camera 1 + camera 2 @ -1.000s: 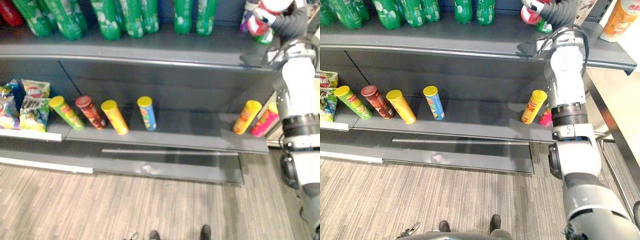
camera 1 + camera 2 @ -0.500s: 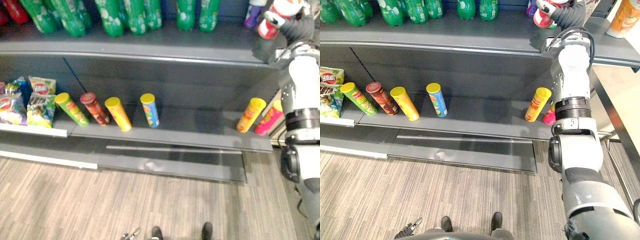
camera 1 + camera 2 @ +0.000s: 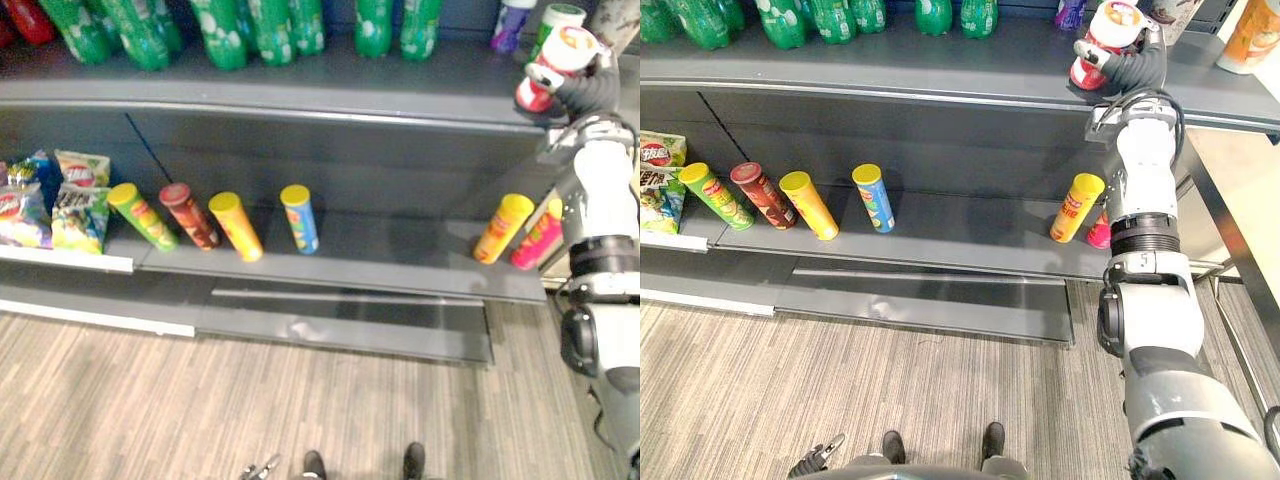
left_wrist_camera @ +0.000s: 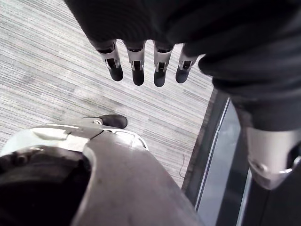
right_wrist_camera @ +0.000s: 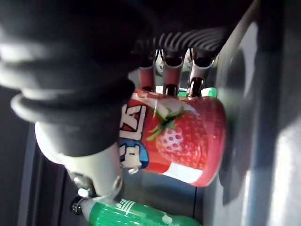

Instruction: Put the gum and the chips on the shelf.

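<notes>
**Right hand holding a gum tub at the right end of the upper shelf**

The right hand (image 3: 1132, 68) reaches up to the right end of the upper shelf (image 3: 940, 75). Its fingers (image 5: 168, 70) are curled round a gum tub (image 3: 1102, 40), red and white with a strawberry printed on its side. The tub is tilted, with its lid turned up and away from the board. Its red base sits at or just above the board's front right part; whether the two touch cannot be told. Just behind the tub on the same board stand a white and green tub (image 3: 556, 20) and a purple container (image 3: 508, 20). A row of green bottles (image 3: 250, 30) runs along the back of the board towards its left end, where a red bottle (image 3: 25, 20) stands.

Directly below the upper shelf lies the lower shelf (image 3: 970, 235). On it stand six chip cans. Four are grouped under the left half of the upper shelf: green (image 3: 143, 216), dark red (image 3: 187, 215), orange (image 3: 235, 226) and blue (image 3: 296, 217). Two stand under its right end, yellow (image 3: 503, 228) and pink (image 3: 535, 240). Chip bags (image 3: 70, 205) sit below the upper shelf's left end.

The left hand (image 4: 138, 66) hangs well below the upper shelf, over the striped floor (image 4: 56, 70). Its fingers are straight, loosely spread, and hold nothing.
</notes>
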Motion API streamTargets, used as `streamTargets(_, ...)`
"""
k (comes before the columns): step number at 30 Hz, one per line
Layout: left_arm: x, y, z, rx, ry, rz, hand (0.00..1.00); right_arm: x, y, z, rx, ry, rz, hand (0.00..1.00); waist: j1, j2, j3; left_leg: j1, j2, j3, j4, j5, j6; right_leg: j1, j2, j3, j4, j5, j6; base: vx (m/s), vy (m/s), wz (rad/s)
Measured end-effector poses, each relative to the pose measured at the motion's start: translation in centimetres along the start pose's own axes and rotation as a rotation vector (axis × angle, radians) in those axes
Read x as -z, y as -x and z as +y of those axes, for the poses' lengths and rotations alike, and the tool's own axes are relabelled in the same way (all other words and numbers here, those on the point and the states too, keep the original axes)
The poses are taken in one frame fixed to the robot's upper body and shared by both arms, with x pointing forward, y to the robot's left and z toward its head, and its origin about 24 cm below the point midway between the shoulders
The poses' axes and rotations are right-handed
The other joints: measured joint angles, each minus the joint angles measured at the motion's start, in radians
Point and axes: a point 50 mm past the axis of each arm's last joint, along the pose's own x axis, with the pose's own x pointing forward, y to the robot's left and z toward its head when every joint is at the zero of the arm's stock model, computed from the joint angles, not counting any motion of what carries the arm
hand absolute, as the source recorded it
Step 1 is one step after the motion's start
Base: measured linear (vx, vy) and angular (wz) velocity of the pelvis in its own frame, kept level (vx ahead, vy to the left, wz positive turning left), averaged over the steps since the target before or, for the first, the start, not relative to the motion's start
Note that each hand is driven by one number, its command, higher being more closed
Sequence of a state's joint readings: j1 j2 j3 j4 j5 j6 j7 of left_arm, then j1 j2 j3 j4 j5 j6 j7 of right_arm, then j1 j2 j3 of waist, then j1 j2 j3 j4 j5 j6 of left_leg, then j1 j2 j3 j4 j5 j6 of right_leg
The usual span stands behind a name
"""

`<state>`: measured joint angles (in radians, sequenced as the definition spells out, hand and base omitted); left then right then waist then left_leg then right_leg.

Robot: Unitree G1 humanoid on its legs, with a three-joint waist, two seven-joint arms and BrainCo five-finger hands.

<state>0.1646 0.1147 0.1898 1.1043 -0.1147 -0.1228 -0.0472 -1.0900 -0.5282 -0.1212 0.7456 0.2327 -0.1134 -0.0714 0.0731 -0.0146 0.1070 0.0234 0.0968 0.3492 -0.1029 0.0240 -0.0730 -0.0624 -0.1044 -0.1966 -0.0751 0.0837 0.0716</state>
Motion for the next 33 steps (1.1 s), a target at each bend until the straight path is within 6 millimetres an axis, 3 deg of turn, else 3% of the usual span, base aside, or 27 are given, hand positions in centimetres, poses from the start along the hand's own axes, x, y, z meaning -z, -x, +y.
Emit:
streamTargets(1,-0.1,0.0,0.0,0.0,-0.002,-0.002,0.0,0.0,0.0,0.0,-0.002,0.001,-0.003,1.0,0.002,-0.002,0.002,-0.001,0.0,0.002,0.0,0.0,0.0,-0.001,0.0,0.002,0.0,0.0,0.0,0.0,0.0,-0.03)
streamTargets(2,-0.1,0.0,0.0,0.0,-0.002,-0.003,0.0,0.0,0.0,0.0,-0.003,0.004,-0.004,0.0,0.002,-0.003,0.003,-0.001,0.0,0.002,0.0,0.0,0.0,-0.002,0.0,0.003,0.0,0.0,0.0,0.0,0.0,0.0)
streamTargets(8,-0.4,-0.1,-0.1,0.005,-0.008,-0.008,0.0,0.1,-0.1,-0.6,0.034,0.017,-0.005,0.0,0.016,-0.005,0.004,-0.001,0.001,0.002,0.0,0.0,-0.001,-0.001,0.001,0.003,-0.001,0.0,0.0,0.0,0.0,0.0)
streamTargets(20,-0.9,-0.3,-0.1,0.001,-0.013,-0.021,0.0,-0.9,-1.9,-1.0,0.1,-0.053,0.04,0.0,0.016,-0.011,0.025,-0.001,0.003,-0.002,0.0,0.002,0.001,0.0,0.002,-0.001,0.0,0.0,0.0,0.0,0.0,0.0)
streamTargets(33,-1.6,-0.5,-0.3,-0.001,-0.014,-0.037,0.0,-1.1,-2.2,-1.2,0.141,-0.067,0.068,0.0,0.012,-0.011,0.025,-0.002,0.007,-0.009,0.002,0.006,0.002,0.003,0.004,-0.01,0.001,0.0,0.0,0.0,0.0,0.01)
